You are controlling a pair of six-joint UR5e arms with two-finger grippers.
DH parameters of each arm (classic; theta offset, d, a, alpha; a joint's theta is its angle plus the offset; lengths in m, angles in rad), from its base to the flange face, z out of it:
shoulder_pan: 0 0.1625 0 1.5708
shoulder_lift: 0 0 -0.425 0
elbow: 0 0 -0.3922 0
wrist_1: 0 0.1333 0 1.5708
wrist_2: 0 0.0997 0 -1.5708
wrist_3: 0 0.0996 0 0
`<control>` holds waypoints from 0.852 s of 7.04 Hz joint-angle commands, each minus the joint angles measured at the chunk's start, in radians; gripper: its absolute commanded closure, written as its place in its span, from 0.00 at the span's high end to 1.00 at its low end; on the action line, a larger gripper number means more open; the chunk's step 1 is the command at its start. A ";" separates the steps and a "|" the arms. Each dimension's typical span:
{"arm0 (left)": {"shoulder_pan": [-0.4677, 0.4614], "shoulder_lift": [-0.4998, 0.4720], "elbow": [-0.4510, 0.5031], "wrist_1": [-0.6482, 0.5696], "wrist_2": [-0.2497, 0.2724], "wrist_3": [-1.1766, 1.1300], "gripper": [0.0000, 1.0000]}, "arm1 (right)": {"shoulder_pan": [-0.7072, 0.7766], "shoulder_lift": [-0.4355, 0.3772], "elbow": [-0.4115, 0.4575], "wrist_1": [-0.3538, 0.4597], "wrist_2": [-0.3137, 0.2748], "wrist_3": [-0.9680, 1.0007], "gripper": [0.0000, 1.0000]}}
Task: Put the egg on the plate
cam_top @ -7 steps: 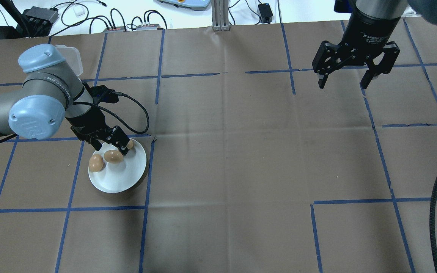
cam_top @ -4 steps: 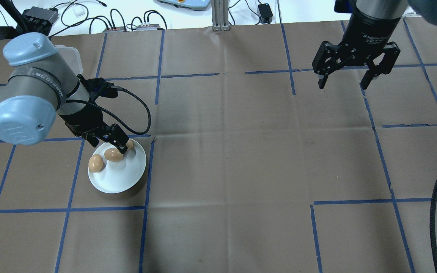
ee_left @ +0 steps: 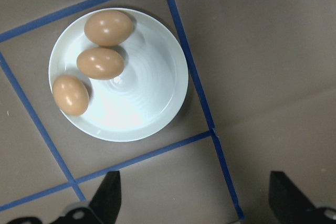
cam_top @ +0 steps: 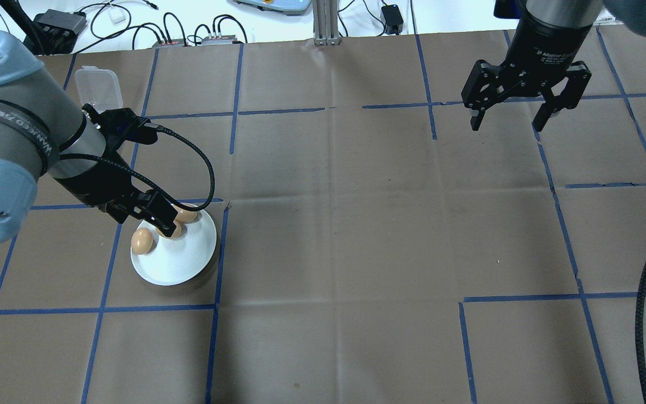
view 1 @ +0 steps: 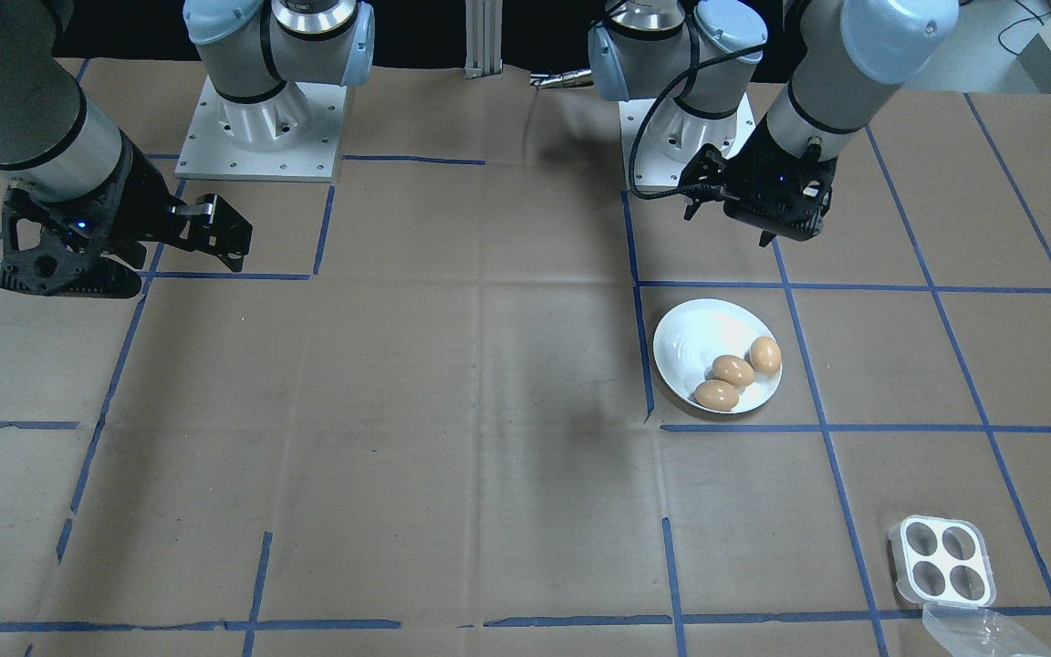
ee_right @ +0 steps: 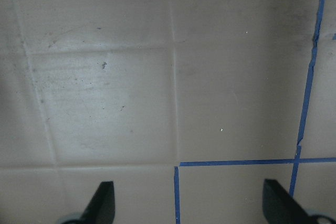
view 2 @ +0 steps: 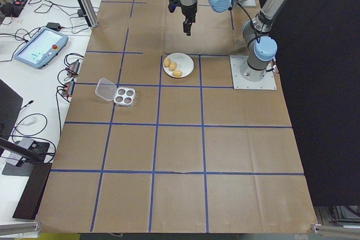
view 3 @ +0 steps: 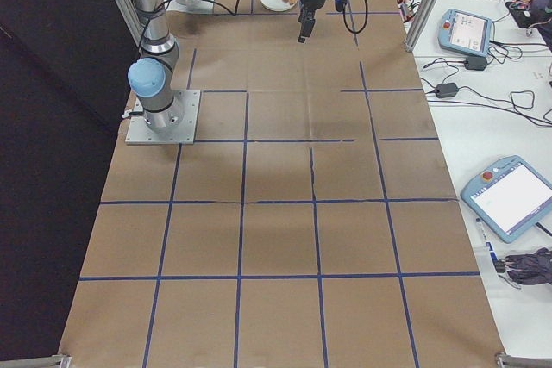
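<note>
Brown taped table [view 1: 489,365]: glossy white plate [view 1: 685,338], three brown eggs [view 1: 733,370].

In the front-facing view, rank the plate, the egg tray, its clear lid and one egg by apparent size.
1. Plate, largest.
2. and 3. Egg tray and clear lid: unsure, since the frame edge cuts off the lid.
4. Egg, smallest.

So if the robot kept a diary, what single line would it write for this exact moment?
left gripper: open, empty, above plate | eggs on plate: three | egg tray: empty, lid open | right gripper: open, idle
</note>
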 commanded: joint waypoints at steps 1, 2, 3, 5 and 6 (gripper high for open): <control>-0.001 0.036 0.063 -0.107 0.024 -0.118 1.00 | 0.000 0.000 0.000 0.000 0.000 0.000 1.00; -0.001 0.030 0.132 -0.182 0.028 -0.167 1.00 | 0.000 0.000 0.000 0.000 -0.002 0.000 1.00; -0.017 0.030 0.175 -0.219 0.028 -0.215 1.00 | 0.000 0.001 0.000 0.000 0.000 0.000 1.00; -0.088 0.020 0.197 -0.219 0.036 -0.328 1.00 | 0.000 0.000 0.000 0.000 0.000 0.000 1.00; -0.099 0.017 0.195 -0.213 0.041 -0.325 1.00 | 0.000 0.000 0.000 0.000 -0.002 0.000 1.00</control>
